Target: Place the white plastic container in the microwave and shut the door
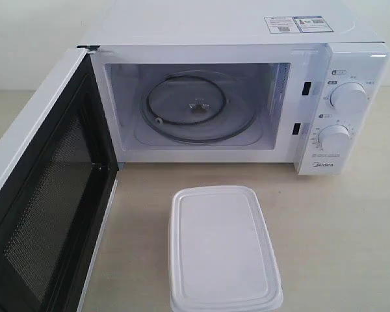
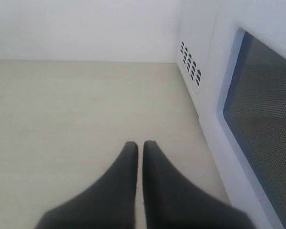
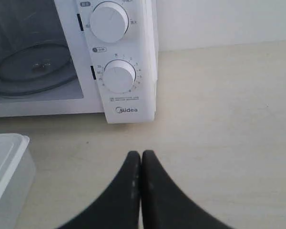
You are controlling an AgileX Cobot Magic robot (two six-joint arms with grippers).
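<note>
Left jaws and right jaws both sit pressed together over the table (image 3: 219,119), holding nothing, white plastic container (image 1: 222,247) untouched

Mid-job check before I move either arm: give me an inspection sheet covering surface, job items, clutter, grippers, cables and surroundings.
Surface: pale table, bare around the job's things.
Job's things: white plastic container, lid on, lies on the table in front of the microwave, not inside. The door is swung wide open, mesh face showing. The cavity holds only the glass turntable.
Clutter: nothing seen.
Grippers: left gripper shut, empty, over the table beside the door's outer face. Right gripper shut, empty, in front of the knobs.
Cables: nothing seen.
Surroundings: plain white wall behind.
</note>
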